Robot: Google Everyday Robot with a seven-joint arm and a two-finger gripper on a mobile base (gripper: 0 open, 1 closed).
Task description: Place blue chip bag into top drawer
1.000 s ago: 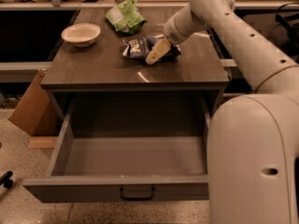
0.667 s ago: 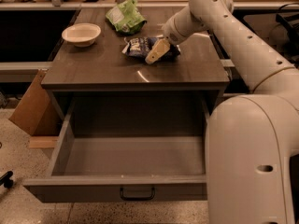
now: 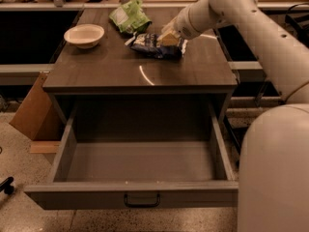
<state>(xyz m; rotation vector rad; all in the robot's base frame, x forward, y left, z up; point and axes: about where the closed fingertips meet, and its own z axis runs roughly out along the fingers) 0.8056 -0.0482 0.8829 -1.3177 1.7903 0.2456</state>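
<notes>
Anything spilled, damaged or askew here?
Nothing stands out. The crumpled dark-blue foil chip bag lies on the dark wooden tabletop, with the robot's gripper at its right end. The wide grey top drawer is pulled out squarely, and no spill is visible.

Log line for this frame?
tool: at right end of crumpled dark-blue foil chip bag on dark wooden tabletop | wide grey top drawer: open, bag not inside

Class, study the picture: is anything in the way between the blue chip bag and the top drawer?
Nothing visible. The gripper is at the blue chip bag on the tabletop; the top drawer is pulled open below the front edge. The bowl and green chip bag sit left of it, off that path.
</notes>
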